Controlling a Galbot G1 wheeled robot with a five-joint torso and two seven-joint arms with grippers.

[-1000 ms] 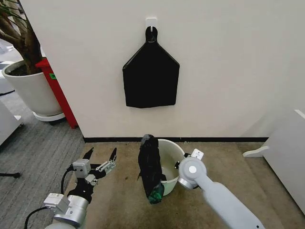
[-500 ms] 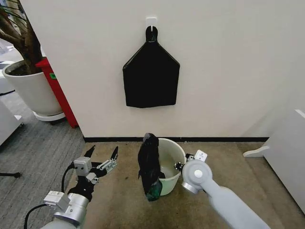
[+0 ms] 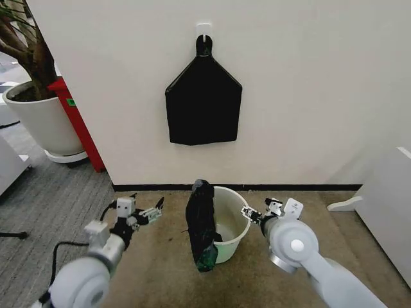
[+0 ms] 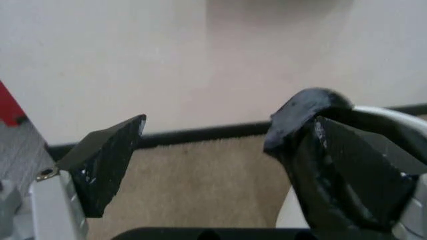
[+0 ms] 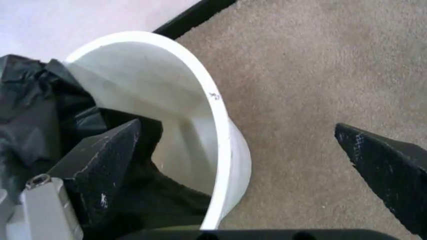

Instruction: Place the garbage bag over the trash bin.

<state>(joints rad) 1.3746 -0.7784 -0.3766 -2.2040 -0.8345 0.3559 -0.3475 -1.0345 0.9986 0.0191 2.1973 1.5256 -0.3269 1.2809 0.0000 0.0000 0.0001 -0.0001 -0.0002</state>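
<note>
My left gripper has lowered and my right has risen beside the trash bin point(image 3: 236, 221), fingers wide open, empty; garbage bag point(image 3: 201, 224) still only draped over its rim.

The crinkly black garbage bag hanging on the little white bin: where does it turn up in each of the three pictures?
Head view: garbage bag draped over the near-left rim of the trash bin, between the two claws.
Left wrist view: garbage bag is bunched behind the dark finger, bin rim beside it.
Right wrist view: garbage bag spills over the bin's left rim.
Shared landmark: the black baseboard along the wall.
</note>
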